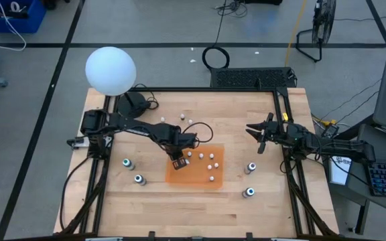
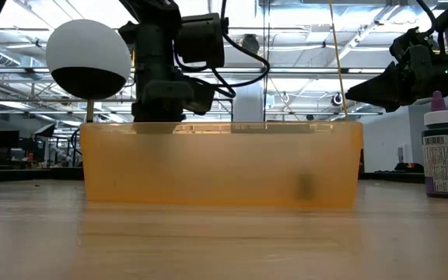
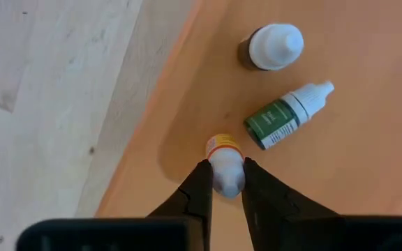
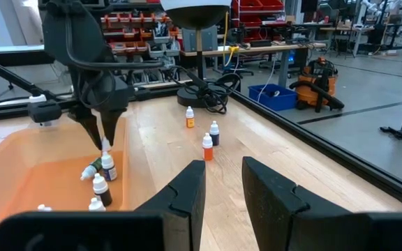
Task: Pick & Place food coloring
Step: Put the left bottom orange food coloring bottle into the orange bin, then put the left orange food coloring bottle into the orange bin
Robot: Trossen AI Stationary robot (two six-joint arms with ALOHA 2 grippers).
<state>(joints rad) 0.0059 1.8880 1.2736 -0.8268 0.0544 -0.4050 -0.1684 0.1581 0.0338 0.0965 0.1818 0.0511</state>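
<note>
The food coloring is scattered. Several tiny white-topped bottles (image 1: 210, 165) are in the flat orange tray (image 1: 173, 177). A few more stand on the wood toward the far edge (image 4: 206, 146). Larger teal-topped bottles stand left (image 1: 127, 163) and right (image 1: 251, 167) of the tray. My left gripper (image 3: 223, 167) is over the tray's left part, shut on a tiny orange-labelled bottle (image 3: 222, 148). A green-labelled bottle (image 3: 288, 111) lies on its side beside it, and another (image 3: 274, 47) stands upright. My right gripper (image 4: 222, 174) hovers open near the table's right edge, touching nothing. My left gripper pinches the orange-labelled bottle by its white cap (image 3: 227, 176) between the two fingertips (image 3: 199, 183), coming from above and pointing down. The bottle hangs upright below the fingers (image 4: 107, 167). Whether its base touches the tray floor I cannot tell.
A white globe lamp (image 1: 110, 70) stands at the table's far left corner, with cables beside it. The low view shows the tray's translucent wall (image 2: 220, 163) and a purple-capped bottle (image 2: 444, 155) at the right. Bare wood lies along the near edge (image 1: 193, 207).
</note>
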